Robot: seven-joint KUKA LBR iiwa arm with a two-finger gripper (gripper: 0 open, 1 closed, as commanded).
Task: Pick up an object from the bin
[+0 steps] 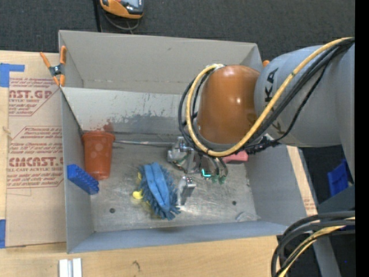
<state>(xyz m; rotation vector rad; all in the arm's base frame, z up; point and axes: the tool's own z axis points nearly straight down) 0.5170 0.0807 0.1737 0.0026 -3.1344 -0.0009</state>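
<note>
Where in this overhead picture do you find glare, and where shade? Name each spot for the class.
Camera view: a soft highlight glares on the arm's orange cover; the bin's back wall is lit brightest; the floor under the arm, about the tool and the blue frilly thing, looks somewhat dimmer; the orange cup throws no hard shadow.

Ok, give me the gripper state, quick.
Gripper: cannot be told; it hangs right beside the blue fringed cloth.

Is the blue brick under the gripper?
No, the blue brick lies by the bin's left wall, well apart from the gripper.
</note>
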